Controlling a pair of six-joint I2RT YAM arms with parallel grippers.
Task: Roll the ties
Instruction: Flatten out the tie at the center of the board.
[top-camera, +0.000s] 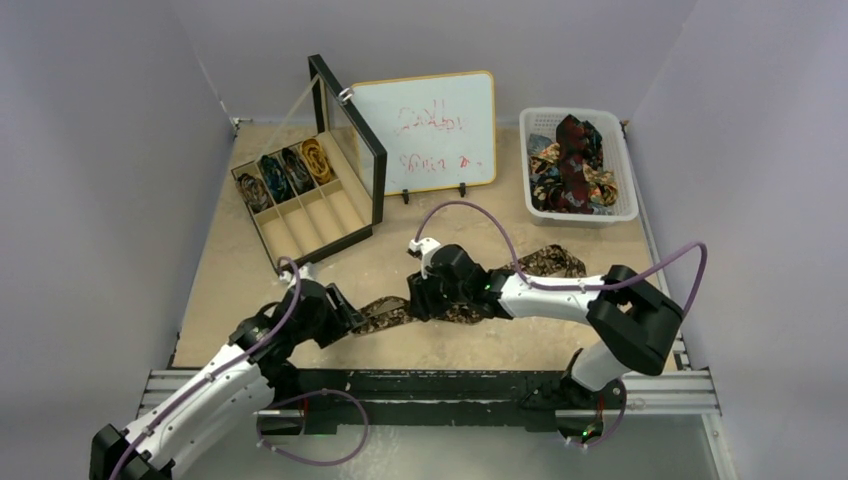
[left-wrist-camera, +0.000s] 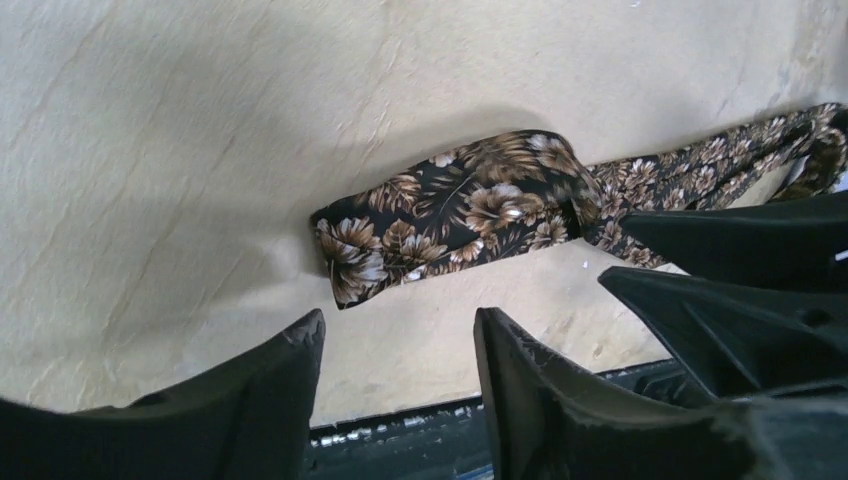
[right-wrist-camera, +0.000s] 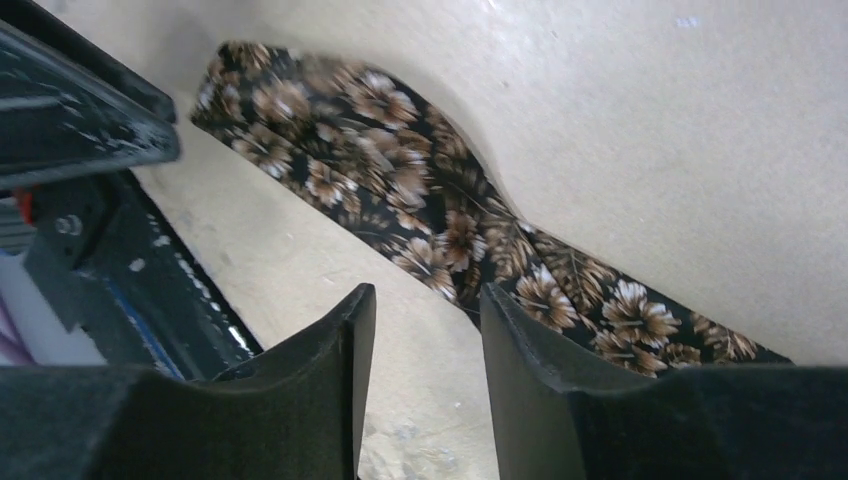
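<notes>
We hold our left gripper (left-wrist-camera: 400, 315) and right gripper (right-wrist-camera: 428, 292) part-open and empty over the brown floral tie (left-wrist-camera: 450, 210), stretched along the worktop (left-wrist-camera: 150, 150) ready for rolling

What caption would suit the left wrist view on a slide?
Open left hand near the folded end of a brown leaf-patterned tie lying on the table.

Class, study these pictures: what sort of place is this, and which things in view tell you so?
Probably a robot lab's test cell: plain walls box in a table, two arms are bolted to a rail at its edge, and a whiteboard stands by a basket of ties.
</notes>
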